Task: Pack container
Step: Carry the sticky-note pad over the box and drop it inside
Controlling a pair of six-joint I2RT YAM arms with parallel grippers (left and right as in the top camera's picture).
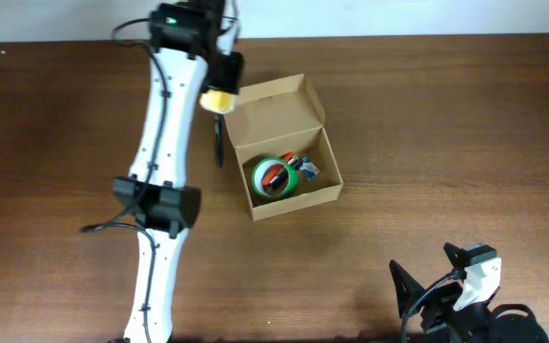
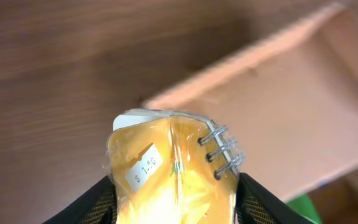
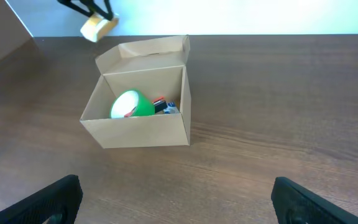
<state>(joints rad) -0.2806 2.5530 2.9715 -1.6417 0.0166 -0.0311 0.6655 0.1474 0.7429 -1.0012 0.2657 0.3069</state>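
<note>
The tan cardboard container (image 1: 298, 191) stands open at the table's middle, its flap lid (image 1: 274, 112) tilted back. It also shows in the right wrist view (image 3: 138, 130). Inside lie a green tape roll (image 1: 273, 176) and small stationery items (image 1: 306, 168). My left gripper (image 1: 219, 93) is shut on a small yellow spiral notepad (image 2: 173, 171) wrapped in plastic with a price sticker, held above the lid's left end. My right gripper (image 3: 176, 199) is open and empty, high over the table near the front right.
A dark pen (image 1: 219, 145) lies on the wooden table just left of the container. The left arm (image 1: 160, 191) stretches across the table's left half. A white wall runs along the table's far edge.
</note>
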